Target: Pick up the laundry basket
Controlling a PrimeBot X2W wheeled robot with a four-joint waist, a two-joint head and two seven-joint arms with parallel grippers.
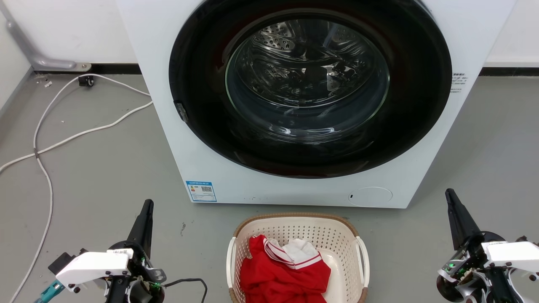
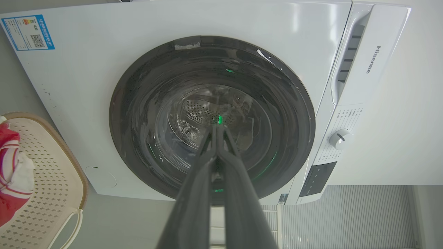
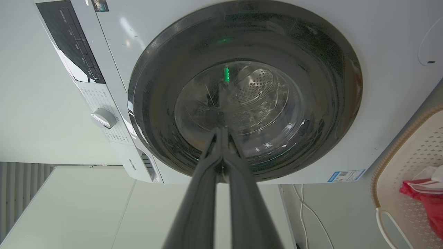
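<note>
The laundry basket (image 1: 343, 235) stands on the floor just in front of the washing machine, cream perforated plastic with a brown rim and white side handles. Red and white clothes (image 1: 282, 269) lie inside it. It also shows at the left edge of the left wrist view as the laundry basket (image 2: 59, 180) and at the right edge of the right wrist view as the laundry basket (image 3: 408, 162). My left gripper (image 1: 147, 205) is shut, well left of the basket. My right gripper (image 1: 449, 192) is shut, well to its right. Neither touches it. Both point at the machine door, the left gripper (image 2: 217, 128) and the right gripper (image 3: 221, 130).
A white front-loading washing machine (image 1: 168, 105) with a round dark glass door (image 1: 309, 84) stands close behind the basket. White cables (image 1: 46, 147) trail over the grey floor at the left. A grey pipe runs along the wall at the far left.
</note>
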